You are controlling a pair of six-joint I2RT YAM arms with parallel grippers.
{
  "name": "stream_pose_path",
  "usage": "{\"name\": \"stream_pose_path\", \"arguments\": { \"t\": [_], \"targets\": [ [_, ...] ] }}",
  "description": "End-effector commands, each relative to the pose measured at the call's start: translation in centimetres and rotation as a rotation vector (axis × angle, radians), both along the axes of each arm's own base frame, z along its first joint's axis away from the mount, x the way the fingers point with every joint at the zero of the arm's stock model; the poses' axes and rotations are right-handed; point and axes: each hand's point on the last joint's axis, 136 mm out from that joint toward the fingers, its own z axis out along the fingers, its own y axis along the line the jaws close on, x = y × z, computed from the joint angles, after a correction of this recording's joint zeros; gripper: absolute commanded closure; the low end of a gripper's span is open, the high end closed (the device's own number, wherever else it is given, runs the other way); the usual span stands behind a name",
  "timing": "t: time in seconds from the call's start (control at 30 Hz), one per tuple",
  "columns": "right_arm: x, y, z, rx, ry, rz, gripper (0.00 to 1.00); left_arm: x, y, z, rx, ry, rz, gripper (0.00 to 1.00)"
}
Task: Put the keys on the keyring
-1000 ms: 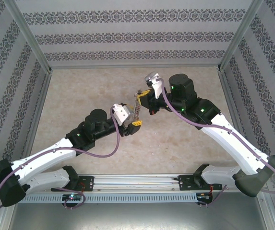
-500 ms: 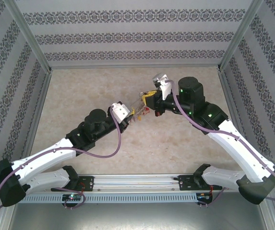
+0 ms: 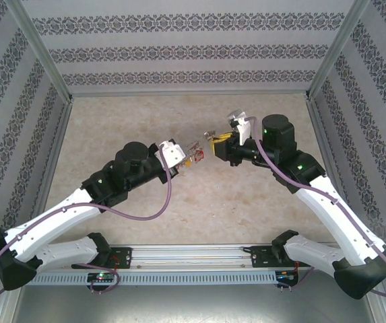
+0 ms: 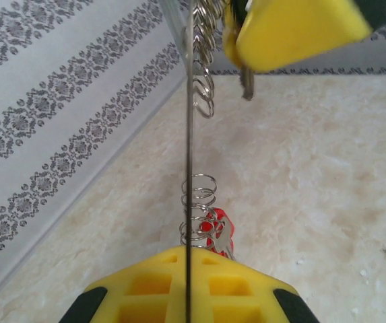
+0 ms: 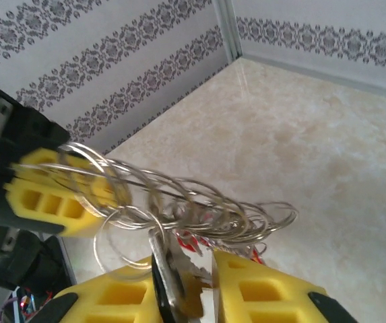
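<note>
Big change in the last second: the left tool [image 3: 184, 160] goes from open to fully clamped, and it's now pinching the thin wire of the keyring [image 4: 188, 145]. In the left wrist view the hoop runs straight up out of its yellow pad [image 4: 179, 289], with a stack of small rings [image 4: 203, 192] and a red tag [image 4: 213, 225] bunched just above it. Meanwhile the arms are drifting apart. Compared with a second back, the right tool [image 3: 214, 142] sits further right, and there's a clear gap between the two tools in the top view. The keyring hangs in the air at the left tool's tip, above the middle of the surface [image 3: 246, 195], not resting on it. From the right wrist, the key [image 5: 169, 279] stands edge-on between the right tool's yellow fingers [image 5: 260, 293], jammed right up against the tangle of rings. Those jaws are narrow, and honestly I can't tell if they're gripping the key or just bracketing it. My read is that this is a handoff: the left side carries the hoop now, so the right is free to work the key. I can't tell if the key is actually threaded on, there's too much ring clutter. If it isn't and the right lets go, it drops.
</note>
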Motion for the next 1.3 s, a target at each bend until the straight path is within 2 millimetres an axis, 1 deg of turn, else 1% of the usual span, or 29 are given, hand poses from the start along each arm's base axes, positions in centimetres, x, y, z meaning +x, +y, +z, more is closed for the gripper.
{"name": "stream_pose_path", "arguments": {
  "t": [0.0,0.03,0.17,0.23,0.33,0.4,0.5,0.67,0.8,0.87,0.93,1.0,1.1,1.27],
  "targets": [
    [0.0,-0.7,-1.8,0.001,0.045,-0.002,0.75,-1.4,-0.5,1.1,0.073,0.025,-0.106,1.00],
    [0.1,-1.0,-2.1,-0.002,0.046,-0.008,0.74,-1.6,-0.7,0.9,0.102,0.049,-0.122,1.00],
    [0.3,-1.9,-2.9,-0.029,0.026,-0.043,0.70,-1.4,-0.8,-0.4,0.210,0.122,-0.135,1.00],
    [0.6,-2.5,-3.7,-0.051,0.028,-0.066,0.68,-1.3,-0.8,-1.2,0.271,0.167,-0.142,1.00],
    [0.9,-3.5,-5.4,-0.101,0.043,-0.097,0.69,-1.3,-0.7,-2.0,0.357,0.227,-0.151,1.00],
    [1.0,-4.0,-6.4,-0.127,0.054,-0.116,0.73,-1.9,-0.7,-2.5,0.405,0.278,-0.191,1.00],
    [1.0,-4.3,-7.6,-0.133,0.077,-0.122,0.73,-1.9,-0.4,-3.5,0.486,0.343,-0.187,1.00],
    [0.8,-4.8,-8.8,-0.132,0.094,-0.131,0.62,-1.7,0.1,-4.3,0.543,0.408,-0.174,1.00],
    [1.3,-6.7,-9.9,-0.160,0.109,-0.227,0.51,-2.1,0.7,-5.0,0.573,0.465,-0.172,1.00],
    [1.7,-7.5,-10.4,-0.147,0.121,-0.267,0.48,-2.4,0.7,-5.2,0.558,0.479,-0.182,1.00],
    [2.1,-8.5,-10.5,-0.137,0.135,-0.320,0.41,-2.9,0.8,-5.6,0.544,0.504,-0.189,1.00],
    [2.4,-9.3,-10.1,-0.123,0.125,-0.361,0.37,-3.4,1.4,-6.6,0.571,0.540,-0.181,1.00],
    [2.8,-10.6,-9.1,-0.092,0.081,-0.428,0.36,-4.1,2.5,-8.2,0.624,0.606,-0.163,1.00],
    [3.0,-11.6,-8.2,-0.077,0.039,-0.478,0.35,-5.8,2.8,-9.7,0.635,0.700,-0.166,1.00]
  ]
}}
